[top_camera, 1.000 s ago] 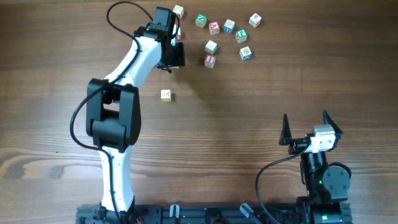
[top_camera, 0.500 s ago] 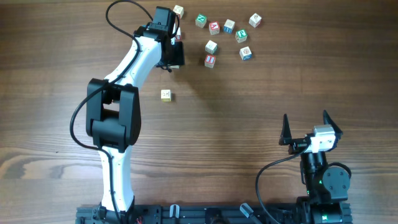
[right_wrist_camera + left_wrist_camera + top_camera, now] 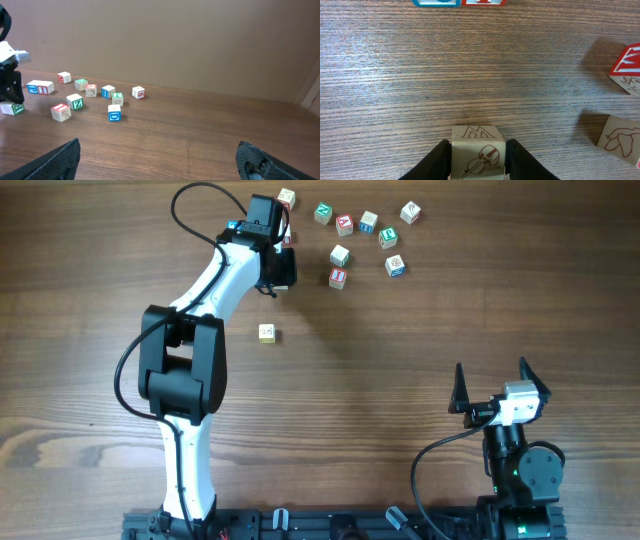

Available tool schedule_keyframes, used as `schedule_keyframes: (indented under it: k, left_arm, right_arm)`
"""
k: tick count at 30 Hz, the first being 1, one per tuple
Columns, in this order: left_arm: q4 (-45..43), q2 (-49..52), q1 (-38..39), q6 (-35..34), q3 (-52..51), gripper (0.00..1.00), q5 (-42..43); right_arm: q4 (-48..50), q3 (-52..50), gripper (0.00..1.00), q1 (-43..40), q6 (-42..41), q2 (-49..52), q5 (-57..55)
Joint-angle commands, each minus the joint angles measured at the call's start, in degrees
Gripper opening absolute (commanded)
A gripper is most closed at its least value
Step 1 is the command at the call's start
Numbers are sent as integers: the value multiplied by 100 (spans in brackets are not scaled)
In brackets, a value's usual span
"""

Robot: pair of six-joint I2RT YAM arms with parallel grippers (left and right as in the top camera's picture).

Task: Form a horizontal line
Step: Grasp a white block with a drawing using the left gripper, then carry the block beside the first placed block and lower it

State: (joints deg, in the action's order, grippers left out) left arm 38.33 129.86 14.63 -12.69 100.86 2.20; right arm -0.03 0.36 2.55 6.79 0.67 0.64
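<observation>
The left tool (image 3: pixel 478 146) is at the far side of the table (image 3: pixel 80 330). Its fingers (image 3: pixel 440 160) are narrowed onto a pale cube with a violin drawing (image 3: pixel 476 160), gripping it on both sides. Nearer than that, a yellow-printed cube (image 3: pixel 266 332) sits alone, well apart from the others.

In the right wrist view, a blue-lettered cube (image 3: pixel 32 88) and a red-lettered cube (image 3: pixel 45 89) stand touching, side by side, just beside the left arm. These are the only two lined up. To the right of the left tool, along the far edge, the other cubes (image 3: pixel 368 221) lie scattered and mostly apart, forming no straight row. They show green, red and blue faces. One with a red top (image 3: pixel 338 277) is the nearest of the group.

At the near right, the right tool (image 3: pixel 490 365) is spread wide and holds nothing, well apart from every cube.
</observation>
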Motion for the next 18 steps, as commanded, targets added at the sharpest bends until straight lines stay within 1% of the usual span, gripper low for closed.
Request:
schedule_keyframes:
  k: [1, 2, 3, 5, 6, 7, 11, 13, 15, 18]
  left_arm:
    - [44, 66, 15, 31, -48, 34, -79]
    - [66, 66, 24, 31, -48, 42, -76]
    - [87, 66, 26, 31, -48, 45, -79]
    - [116, 66, 26, 31, -48, 36, -79]
    - [116, 66, 26, 31, -48, 34, -79]
    - [116, 66, 28, 31, -46, 32, -76]
    - [136, -70, 20, 31, -35, 33, -79]
    - [201, -437, 20, 31, -35, 33, -81]
    - [365, -903, 20, 28, -35, 28, -79]
    - [898, -1753, 0, 28, -35, 26, -83]
  right_arm:
    - [20, -7, 100, -26, 61, -39, 76]
    - [20, -7, 100, -26, 59, -39, 76]
    - [20, -7, 100, -26, 61, -39, 74]
    - [20, -7, 100, -26, 59, -39, 74]
    - [22, -7, 100, -26, 59, -39, 76]
    - [20, -7, 100, -26, 61, -39, 76]
    - [20, -7, 100, -26, 61, -39, 76]
    - [20, -7, 99, -26, 61, -39, 74]
    - [22, -7, 100, -26, 59, -39, 74]
    - [20, -7, 100, -26, 59, -39, 74]
